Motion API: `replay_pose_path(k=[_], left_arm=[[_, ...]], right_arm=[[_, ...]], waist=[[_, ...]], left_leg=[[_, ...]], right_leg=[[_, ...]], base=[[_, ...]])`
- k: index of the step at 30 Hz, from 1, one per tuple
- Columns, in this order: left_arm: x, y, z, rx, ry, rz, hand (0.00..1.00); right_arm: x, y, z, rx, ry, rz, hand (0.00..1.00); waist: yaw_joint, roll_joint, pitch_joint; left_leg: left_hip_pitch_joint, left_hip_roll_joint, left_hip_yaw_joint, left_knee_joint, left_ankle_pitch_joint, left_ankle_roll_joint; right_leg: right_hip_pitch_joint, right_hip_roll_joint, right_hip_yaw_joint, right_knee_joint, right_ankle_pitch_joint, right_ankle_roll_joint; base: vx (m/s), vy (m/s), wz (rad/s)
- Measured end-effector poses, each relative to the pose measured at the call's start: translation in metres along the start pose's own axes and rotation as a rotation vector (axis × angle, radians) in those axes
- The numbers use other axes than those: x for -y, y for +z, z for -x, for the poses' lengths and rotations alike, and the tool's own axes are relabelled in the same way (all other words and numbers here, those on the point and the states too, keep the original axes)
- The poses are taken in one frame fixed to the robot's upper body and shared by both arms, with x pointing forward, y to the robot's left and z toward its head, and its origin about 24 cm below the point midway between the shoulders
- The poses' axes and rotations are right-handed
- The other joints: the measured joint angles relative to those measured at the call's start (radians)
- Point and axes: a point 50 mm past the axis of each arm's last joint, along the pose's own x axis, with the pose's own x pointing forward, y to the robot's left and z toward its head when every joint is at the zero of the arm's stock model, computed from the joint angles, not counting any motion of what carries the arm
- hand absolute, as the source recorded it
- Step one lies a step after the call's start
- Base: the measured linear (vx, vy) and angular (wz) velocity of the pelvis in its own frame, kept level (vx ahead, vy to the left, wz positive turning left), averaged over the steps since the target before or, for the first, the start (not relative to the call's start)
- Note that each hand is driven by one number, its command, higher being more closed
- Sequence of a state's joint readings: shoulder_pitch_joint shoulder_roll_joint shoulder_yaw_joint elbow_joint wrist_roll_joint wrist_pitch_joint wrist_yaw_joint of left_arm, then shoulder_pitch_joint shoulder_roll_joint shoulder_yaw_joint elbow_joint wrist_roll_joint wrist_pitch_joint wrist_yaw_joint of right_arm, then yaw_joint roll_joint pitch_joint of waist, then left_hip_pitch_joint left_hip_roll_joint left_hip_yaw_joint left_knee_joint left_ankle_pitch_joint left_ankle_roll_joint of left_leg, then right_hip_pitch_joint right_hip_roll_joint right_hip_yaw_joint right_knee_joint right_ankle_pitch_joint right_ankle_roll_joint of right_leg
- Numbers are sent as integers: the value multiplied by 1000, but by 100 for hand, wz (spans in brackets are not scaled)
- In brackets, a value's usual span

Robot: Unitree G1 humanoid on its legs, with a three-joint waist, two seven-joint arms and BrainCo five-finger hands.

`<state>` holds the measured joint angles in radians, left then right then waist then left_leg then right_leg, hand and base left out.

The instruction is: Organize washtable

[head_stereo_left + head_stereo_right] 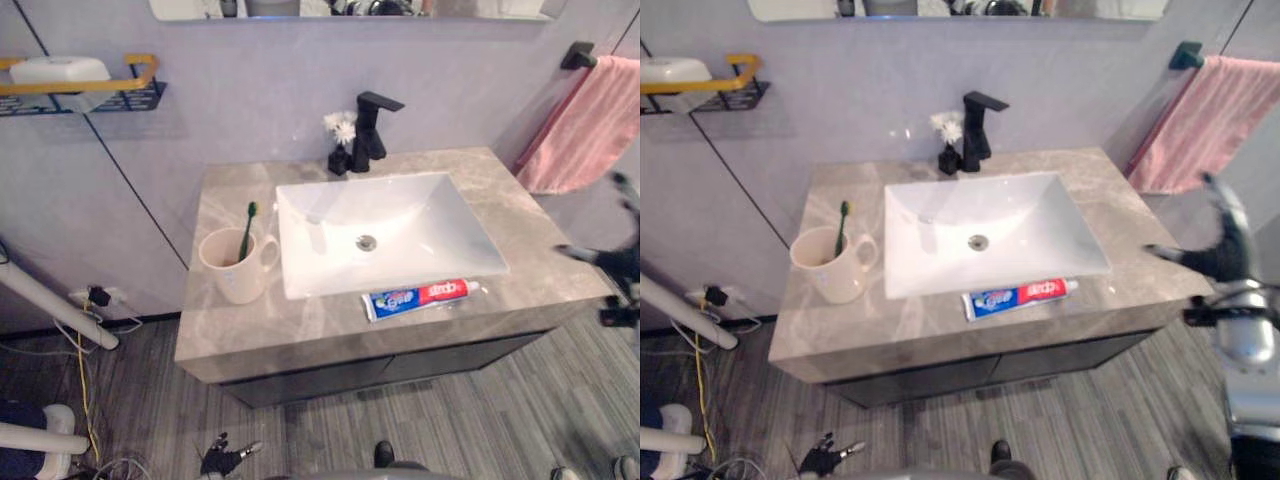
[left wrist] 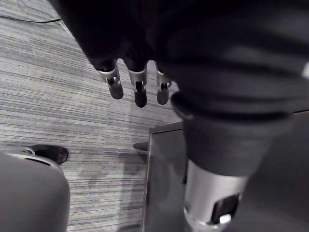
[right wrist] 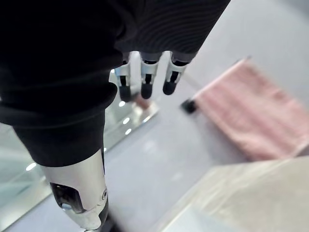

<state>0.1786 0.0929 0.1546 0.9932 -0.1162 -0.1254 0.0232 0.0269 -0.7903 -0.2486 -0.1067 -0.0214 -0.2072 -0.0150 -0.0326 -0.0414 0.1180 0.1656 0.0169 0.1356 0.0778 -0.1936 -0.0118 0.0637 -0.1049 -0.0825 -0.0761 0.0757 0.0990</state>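
The grey stone washtable (image 1: 500,190) holds a white sink (image 1: 400,225) with a black faucet (image 1: 370,130) and a small black vase of white flowers (image 1: 340,150) behind it. Left of the sink stands a cream mug (image 1: 232,268) with a green toothbrush (image 1: 247,228) in it. A toothpaste tube (image 1: 420,297) lies flat along the front edge. My right hand (image 1: 1225,255) hovers open beyond the counter's right end, holding nothing; in the right wrist view its fingers (image 3: 147,79) are straight. My left hand (image 1: 225,458) hangs open, low by the floor in front of the cabinet, its fingers (image 2: 140,92) straight.
A pink towel (image 1: 590,125) hangs on a black bar on the right wall. A black and yellow wall shelf (image 1: 140,85) at the upper left carries a white box (image 1: 60,70). White pipes (image 1: 50,300) and cables lie on the floor at the left.
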Motion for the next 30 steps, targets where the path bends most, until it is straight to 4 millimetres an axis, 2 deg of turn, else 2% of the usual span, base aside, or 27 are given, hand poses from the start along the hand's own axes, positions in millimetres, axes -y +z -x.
replay_pose_path(k=[4,7,12,20,25,30], left_arm=[[-2,3,0,19,-11,-32,0],[-4,4,-1,22,-9,-42,0],[-3,6,-1,24,-29,-75,0],[-2,7,-2,23,-52,-110,0],[-7,-4,0,-26,-41,-122,0],[-9,-7,0,-37,-42,-133,0]], right_arm=[[-24,15,-7,94,217,25,0],[-36,17,-7,109,330,54,0],[-62,20,-6,144,510,132,0],[-81,5,4,106,656,254,0],[-86,2,7,107,703,324,0],[-88,-5,9,99,737,426,0]], waist=[[11,-10,-6],[18,-20,-8],[25,-21,-9],[49,-21,-8],[49,-20,-7],[48,-20,-7]], left_leg=[[-17,-4,-21,9,0,1],[-23,-3,-38,10,1,1],[-33,-1,-58,17,1,1],[-44,-3,-84,34,1,2],[-48,-1,-92,38,2,2],[-48,-1,-91,38,3,3]], right_leg=[[-5,-5,-22,-2,0,0],[3,-4,-39,-15,1,0],[10,-4,-56,-17,1,0],[19,-7,-82,-18,1,0],[19,-5,-83,-18,3,-3],[19,-5,-83,-21,5,-5]], base=[[-8,-22,13],[11,-31,19],[2,-31,11],[-44,-38,9],[-55,-44,3],[-16,-14,-1]])
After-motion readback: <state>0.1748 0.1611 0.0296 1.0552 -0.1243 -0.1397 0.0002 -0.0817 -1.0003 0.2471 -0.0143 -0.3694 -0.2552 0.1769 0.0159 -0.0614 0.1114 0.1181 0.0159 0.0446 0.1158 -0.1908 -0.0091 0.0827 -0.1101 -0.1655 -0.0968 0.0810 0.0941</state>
